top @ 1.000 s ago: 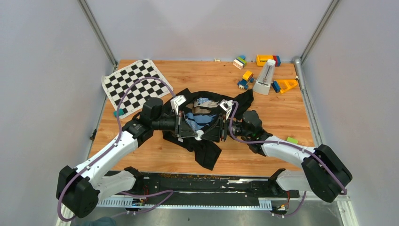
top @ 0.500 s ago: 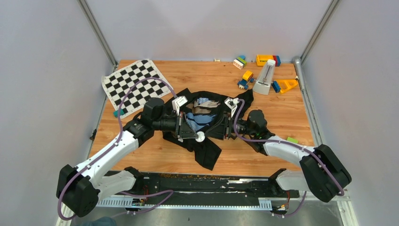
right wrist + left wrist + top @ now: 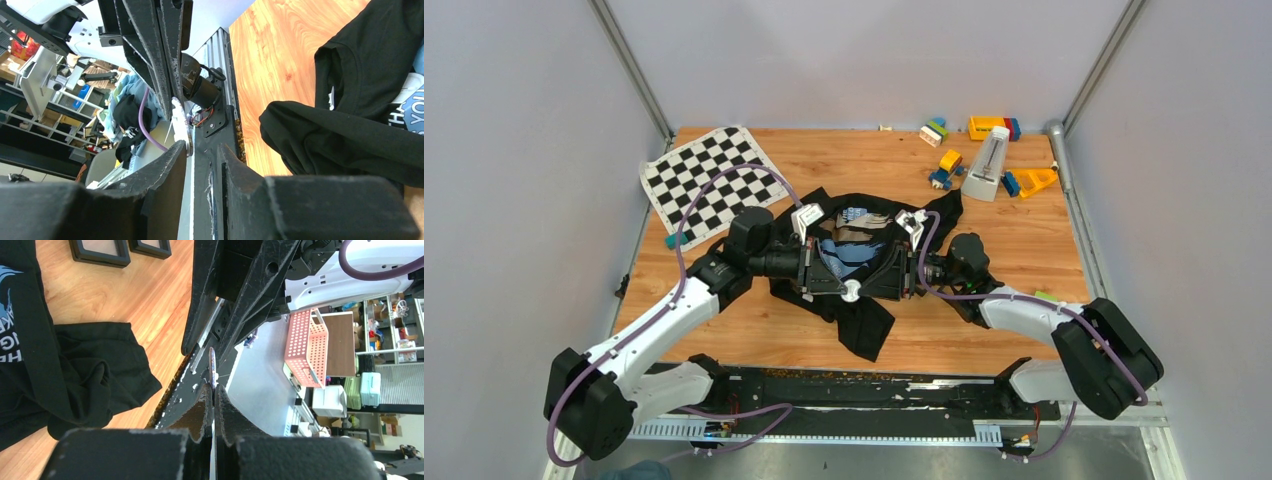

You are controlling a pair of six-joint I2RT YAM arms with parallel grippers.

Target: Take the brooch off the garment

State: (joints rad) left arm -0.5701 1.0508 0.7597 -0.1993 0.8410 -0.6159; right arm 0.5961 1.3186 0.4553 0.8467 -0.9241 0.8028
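Note:
The black garment (image 3: 869, 330) with its blue, white and brown print lies crumpled at the table's middle; it also shows in the left wrist view (image 3: 75, 370) and the right wrist view (image 3: 350, 135). My left gripper (image 3: 842, 286) is shut on the brooch (image 3: 851, 290), a small pale round piece held above the garment's near part. In the left wrist view the brooch (image 3: 212, 365) is edge-on at the closed fingertips (image 3: 204, 395). My right gripper (image 3: 896, 276) faces the left one, open, its jaws apart beside the brooch (image 3: 180, 125).
A black-and-white chequered mat (image 3: 709, 180) lies at the back left. Coloured toy blocks (image 3: 989, 128) and a white wedge-shaped object (image 3: 989, 165) stand at the back right. A green block (image 3: 1046, 298) lies near the right arm. Two square black trays (image 3: 100, 250) show in the left wrist view.
My right gripper drew back a little to the right from the left one, then eased closer again. The left gripper and the brooch stayed in place.

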